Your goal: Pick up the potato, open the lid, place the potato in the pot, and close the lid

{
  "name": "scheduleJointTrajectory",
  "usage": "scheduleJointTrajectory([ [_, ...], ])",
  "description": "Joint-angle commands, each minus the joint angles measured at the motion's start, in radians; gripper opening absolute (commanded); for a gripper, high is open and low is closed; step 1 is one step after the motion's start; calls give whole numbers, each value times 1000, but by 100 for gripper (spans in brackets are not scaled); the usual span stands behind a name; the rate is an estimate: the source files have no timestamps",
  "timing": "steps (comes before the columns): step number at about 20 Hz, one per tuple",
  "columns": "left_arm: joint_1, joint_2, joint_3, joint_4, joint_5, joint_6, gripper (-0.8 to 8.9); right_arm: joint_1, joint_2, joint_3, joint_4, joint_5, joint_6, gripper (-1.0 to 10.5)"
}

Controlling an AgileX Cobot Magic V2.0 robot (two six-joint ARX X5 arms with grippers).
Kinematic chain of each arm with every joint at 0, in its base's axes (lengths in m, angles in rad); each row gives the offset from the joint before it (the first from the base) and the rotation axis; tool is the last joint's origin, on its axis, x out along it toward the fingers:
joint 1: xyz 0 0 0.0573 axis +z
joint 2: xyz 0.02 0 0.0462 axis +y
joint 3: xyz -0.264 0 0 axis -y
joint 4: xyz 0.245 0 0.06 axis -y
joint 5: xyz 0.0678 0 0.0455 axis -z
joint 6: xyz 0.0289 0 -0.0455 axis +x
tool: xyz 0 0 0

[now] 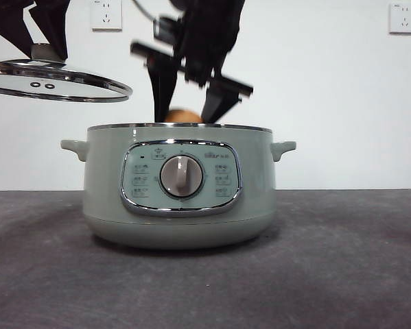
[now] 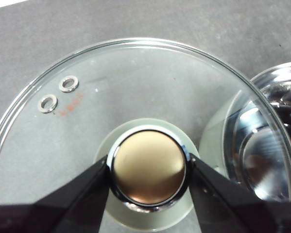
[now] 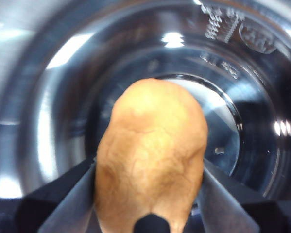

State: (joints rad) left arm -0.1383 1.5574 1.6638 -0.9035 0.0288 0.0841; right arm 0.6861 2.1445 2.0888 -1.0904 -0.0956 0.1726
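The pale green pot (image 1: pixel 178 185) stands open in the middle of the table. My right gripper (image 1: pixel 186 110) comes down over it, shut on the orange-brown potato (image 1: pixel 183 116), which sits just at the pot's rim. In the right wrist view the potato (image 3: pixel 152 155) hangs between the jaws above the shiny steel inside of the pot (image 3: pixel 48 97). My left gripper (image 2: pixel 149 170) is shut on the knob (image 2: pixel 149 167) of the glass lid (image 2: pixel 135 87). It holds the lid (image 1: pixel 54 81) level in the air, up and to the left of the pot.
The dark grey table (image 1: pixel 342 260) stretches around the pot. A white wall with two power sockets (image 1: pixel 106 14) stands behind. In the left wrist view the pot's steel rim (image 2: pixel 276 77) shows beside the lid.
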Motion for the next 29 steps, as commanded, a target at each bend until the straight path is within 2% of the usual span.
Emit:
scheduleJointTrajectory([
  [1,20,-16,13,49,-3,-13,-4,2,52,2,6,7,8,-2],
  [8,22,-15,13,56,-3,-1,-4,2,111,2,-13,9,11,6],
  [9,22,-15,13,55,-3,-1,-4,8,111,2,-9,8,11,48],
  [12,25,-15,13,55,-2,-1,-4,11,111,2,-14,10,12,496],
  [13,25,-15,13,55,-1,-1,-4,15,111,2,-12,9,12,556],
  [16,25,-15,13,58,5,-1,-4,19,98,4,-21,10,60,566],
  [20,24,-15,13,58,7,-2,-4,40,-10,7,-42,59,42,566],
  [22,24,-15,13,53,56,-2,-4,48,-107,7,-66,84,14,566],
  [24,21,-15,13,47,91,-9,-4,54,-214,7,-126,144,-20,567],
  [26,1,-15,13,27,161,-13,-4,54,-321,7,-232,251,-71,567],
  [27,-18,-15,13,20,166,-12,-4,54,-377,7,-283,297,-73,566],
  [29,-69,-15,13,18,166,-13,-4,53,-470,6,-287,312,-73,567],
])
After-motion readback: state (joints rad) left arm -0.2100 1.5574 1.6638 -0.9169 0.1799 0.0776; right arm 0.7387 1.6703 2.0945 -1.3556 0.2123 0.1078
